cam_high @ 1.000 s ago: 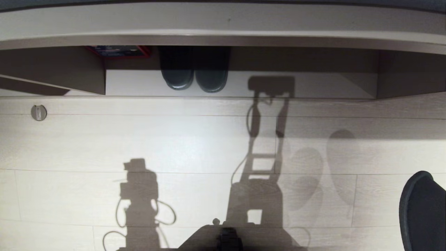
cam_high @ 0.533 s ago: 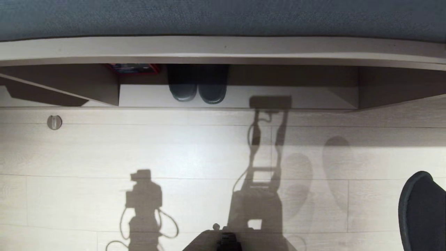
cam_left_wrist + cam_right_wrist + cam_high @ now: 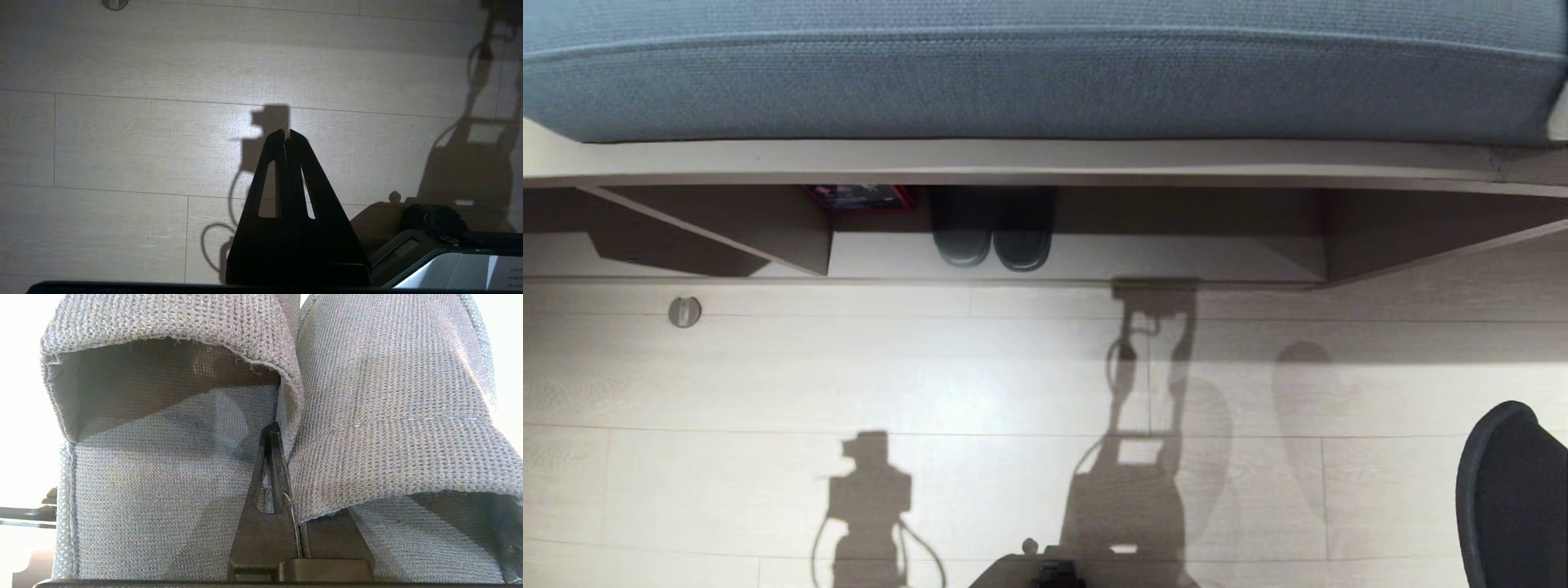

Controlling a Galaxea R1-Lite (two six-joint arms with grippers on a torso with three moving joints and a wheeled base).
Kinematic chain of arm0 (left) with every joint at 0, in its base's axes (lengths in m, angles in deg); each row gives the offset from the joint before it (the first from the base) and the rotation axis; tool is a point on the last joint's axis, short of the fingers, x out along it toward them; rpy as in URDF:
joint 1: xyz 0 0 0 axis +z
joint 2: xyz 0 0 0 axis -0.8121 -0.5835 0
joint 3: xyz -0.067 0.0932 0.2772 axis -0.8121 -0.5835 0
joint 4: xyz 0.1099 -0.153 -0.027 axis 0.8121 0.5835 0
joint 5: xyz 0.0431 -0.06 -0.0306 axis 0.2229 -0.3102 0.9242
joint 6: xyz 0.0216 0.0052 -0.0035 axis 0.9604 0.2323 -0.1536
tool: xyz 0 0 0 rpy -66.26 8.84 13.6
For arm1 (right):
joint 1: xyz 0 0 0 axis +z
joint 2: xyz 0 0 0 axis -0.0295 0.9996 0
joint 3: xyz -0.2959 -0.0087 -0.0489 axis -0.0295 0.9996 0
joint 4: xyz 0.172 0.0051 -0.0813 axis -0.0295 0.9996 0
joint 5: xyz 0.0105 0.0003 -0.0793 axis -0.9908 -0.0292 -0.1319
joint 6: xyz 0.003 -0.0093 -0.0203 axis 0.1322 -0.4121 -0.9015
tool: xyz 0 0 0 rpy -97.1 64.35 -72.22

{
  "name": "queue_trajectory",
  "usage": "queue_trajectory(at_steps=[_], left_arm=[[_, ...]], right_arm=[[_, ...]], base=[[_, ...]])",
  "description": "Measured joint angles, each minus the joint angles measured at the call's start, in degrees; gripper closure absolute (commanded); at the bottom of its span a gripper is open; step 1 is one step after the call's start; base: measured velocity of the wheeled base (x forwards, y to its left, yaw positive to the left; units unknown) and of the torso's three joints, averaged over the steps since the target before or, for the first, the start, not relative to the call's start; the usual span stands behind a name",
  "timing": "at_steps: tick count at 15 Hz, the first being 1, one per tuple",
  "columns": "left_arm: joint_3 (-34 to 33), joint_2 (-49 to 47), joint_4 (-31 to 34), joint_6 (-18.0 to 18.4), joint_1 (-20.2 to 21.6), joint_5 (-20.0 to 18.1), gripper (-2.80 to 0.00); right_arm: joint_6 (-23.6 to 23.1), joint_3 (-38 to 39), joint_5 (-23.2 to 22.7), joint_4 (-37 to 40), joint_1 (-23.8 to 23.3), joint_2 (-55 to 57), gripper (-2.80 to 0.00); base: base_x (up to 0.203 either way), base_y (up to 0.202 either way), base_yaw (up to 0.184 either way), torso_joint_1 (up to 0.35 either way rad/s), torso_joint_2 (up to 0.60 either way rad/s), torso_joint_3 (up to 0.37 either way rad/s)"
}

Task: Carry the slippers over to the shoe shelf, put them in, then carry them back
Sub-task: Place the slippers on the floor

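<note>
My right hand [image 3: 274, 435] is clamped on the inner edges of the slippers [image 3: 261, 416], a pair of open-toe slides with wide knitted bands over flat woven footbeds. It pinches the two bands where they meet, so both hang from that one grip. In the right wrist view they fill nearly everything; in the head view neither they nor my right arm can be seen.

My left hand [image 3: 286, 136] hangs idle over the pale wood-plank floor [image 3: 980, 376], its two black fingers [image 3: 300, 163] pressed together on nothing.

Ahead, the shoe shelf [image 3: 1192, 257], a low open-fronted compartment of pale beige laminate, sits under the bench board that carries a blue-grey woven cushion [image 3: 1045, 73]. Another dark pair of shoes [image 3: 992, 241] already stands in it, just beside an upright divider [image 3: 809, 237]. The stretch to their right looks free.

I judge the carrying step is in hand. To do it well I should keep the pinch tight, approach squarely, aim for that free stretch, and go in low under the board before letting go.
</note>
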Motion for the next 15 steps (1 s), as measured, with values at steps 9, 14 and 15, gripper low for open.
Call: queue_trajectory(at_steps=[9, 14, 15], left_arm=[[0.0, -0.02, 0.0, 0.0, 0.0, 0.01, 0.0], [0.0, -0.02, 0.0, -0.02, 0.0, 0.01, 0.0], [0.0, -0.02, 0.0, -0.02, 0.0, -0.01, 0.0]], right_arm=[[0.22, 0.0, 0.0, -0.02, 0.0, 0.0, 0.0], [0.13, 0.0, 0.0, -0.02, 0.0, 0.02, 0.0], [0.17, 0.0, 0.01, -0.02, 0.0, 0.02, 0.0]], base=[[0.0, 0.0, 0.0, 0.002, 0.0, 0.204], [0.0, 0.0, 0.0, 0.002, 0.0, 0.203], [0.0, 0.0, 0.0, -0.002, 0.0, 0.202]])
